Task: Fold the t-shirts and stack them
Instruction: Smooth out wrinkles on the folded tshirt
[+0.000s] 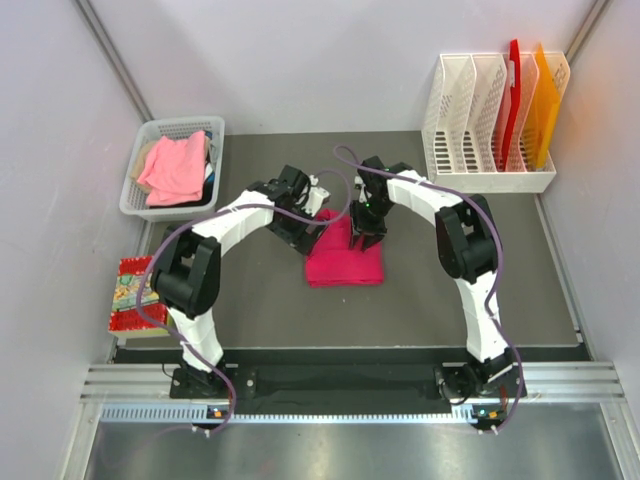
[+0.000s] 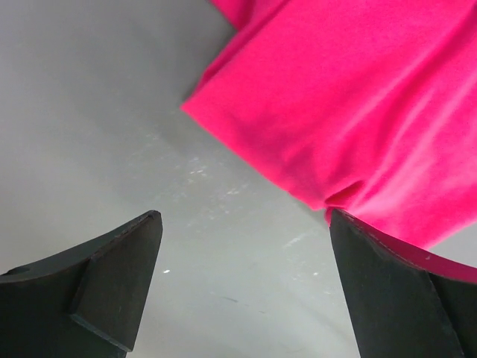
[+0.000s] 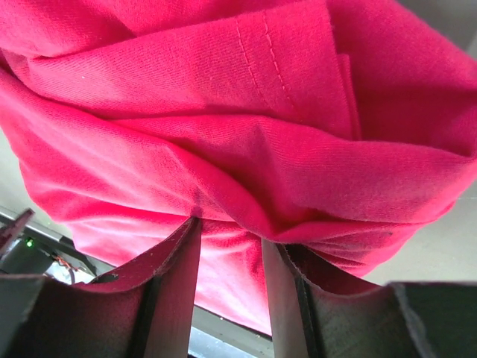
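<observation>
Right wrist view: the right gripper (image 3: pixel 231 227) pinches a fold of the magenta t-shirt (image 3: pixel 246 112), which lies folded mid-way across the desk (image 1: pixel 450 290). The left gripper (image 2: pixel 246 224) stands spread wide beside its edge, empty.

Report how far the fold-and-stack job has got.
Done: the magenta t-shirt lies folded into a compact rectangle on the table. In hand: the right gripper pinches a bunched fold of it, while the left gripper stands open beside its edge, holding nothing. Left: the salmon-pink t-shirt sits crumpled in the white basket, unfolded, so no stack exists yet.
</observation>
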`<state>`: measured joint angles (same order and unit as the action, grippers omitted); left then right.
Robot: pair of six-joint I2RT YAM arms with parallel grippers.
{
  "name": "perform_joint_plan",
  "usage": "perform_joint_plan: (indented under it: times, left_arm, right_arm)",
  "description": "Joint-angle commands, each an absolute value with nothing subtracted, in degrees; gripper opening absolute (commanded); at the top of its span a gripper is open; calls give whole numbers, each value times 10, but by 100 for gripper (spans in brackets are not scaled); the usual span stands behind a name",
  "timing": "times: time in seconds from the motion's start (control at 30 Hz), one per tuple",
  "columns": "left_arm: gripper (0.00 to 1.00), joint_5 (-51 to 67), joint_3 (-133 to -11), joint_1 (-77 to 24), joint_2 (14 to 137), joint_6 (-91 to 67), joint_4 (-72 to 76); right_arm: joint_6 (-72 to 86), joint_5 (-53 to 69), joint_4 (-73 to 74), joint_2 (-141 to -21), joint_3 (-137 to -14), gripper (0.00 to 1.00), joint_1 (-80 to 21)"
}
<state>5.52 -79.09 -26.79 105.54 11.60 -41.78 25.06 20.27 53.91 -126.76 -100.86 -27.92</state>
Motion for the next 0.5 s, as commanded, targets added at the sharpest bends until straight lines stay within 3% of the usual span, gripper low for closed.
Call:
perform_joint_plan:
  times: [0.0,0.2,0.33,0.47]
  left_arm:
    - [99,91,-830,-263,1085,96,-414]
    - [93,133,-931,-233,1177,64,-439]
    - [72,180,-993,-200,1220,32,-457]
    - [34,209,-1010,-183,1244,24,-469]
  right_arm:
    - [243,196,541,-1247,-992,39,-276]
    - [243,198,540,-1238,-987,39,-277]
    - [242,196,536,-1232,-977,39,-277]
    - [240,194,533,-1224,-967,39,-277]
